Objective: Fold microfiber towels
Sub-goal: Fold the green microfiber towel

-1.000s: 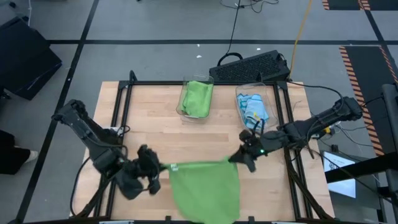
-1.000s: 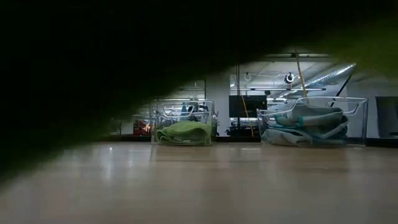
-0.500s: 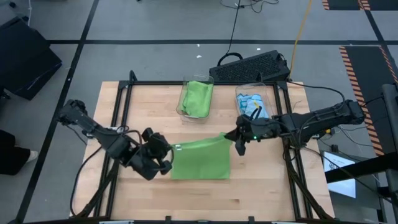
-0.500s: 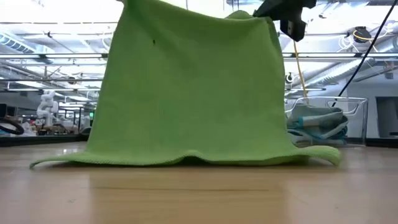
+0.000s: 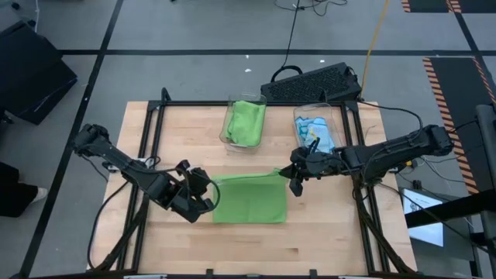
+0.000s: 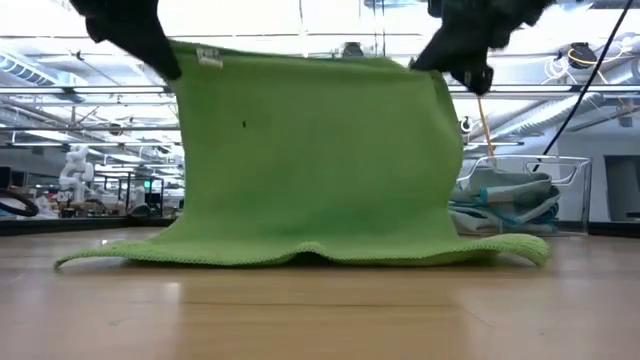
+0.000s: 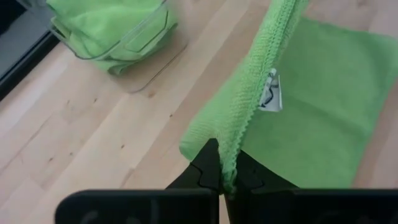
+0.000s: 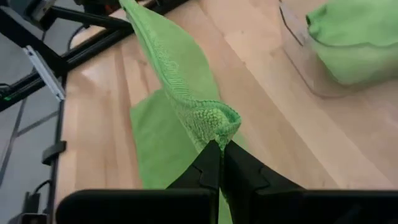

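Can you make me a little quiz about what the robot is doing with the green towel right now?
1. True or false: both grippers have their jaws shut on the green towel.
2. What sits in the clear bin nearer the left arm? A) a green cloth B) a blue cup C) nothing
3. Fill in: the towel's lower edge rests on the ____.

Key
1. True: the left gripper and the right gripper each pinch a top corner.
2. A: a folded green cloth; the other bin holds light blue cloths.
3. The table.

Robotics lab; framed wood table (image 5: 194, 128), floor cables (image 5: 292, 31), hazard tape (image 5: 446, 85).
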